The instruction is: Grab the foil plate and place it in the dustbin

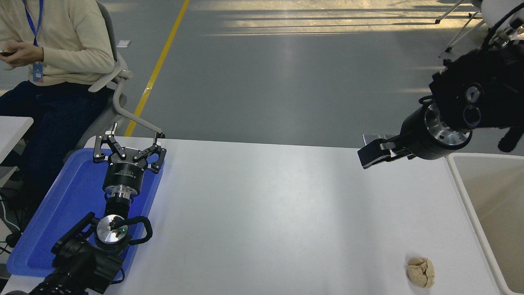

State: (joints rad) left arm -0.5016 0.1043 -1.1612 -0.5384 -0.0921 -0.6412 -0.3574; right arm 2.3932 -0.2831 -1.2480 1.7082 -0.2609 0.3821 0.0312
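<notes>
The white bench (266,213) filled most of the view, with grey floor beyond it and a seated person (49,53) at the far left corner. At the right edge stood the dustbin (464,186), its pale rim touching the bench side and its beige inner walls partly in view; nothing could be seen inside the part that showed. A flat blue tray (45,229) lay at the bench's left end, and the left gripper (130,149) was parked over its far end, its fingers spread apart and holding nothing. The right gripper (368,152) hung in the air above the far right part of the bench, just left of the dustbin, pointing leftward; its black fingers looked drawn together with nothing between them. A small tan wadded paper ball (421,271) sat on the bench near the front right corner, well apart from both grippers. The foil plate appeared nowhere on the bench or in either gripper, so it could not be located; judging from the empty right gripper beside the bin, the plate had probably gone in already, leaving little or nothing of the task undone, though that could not be confirmed.
</notes>
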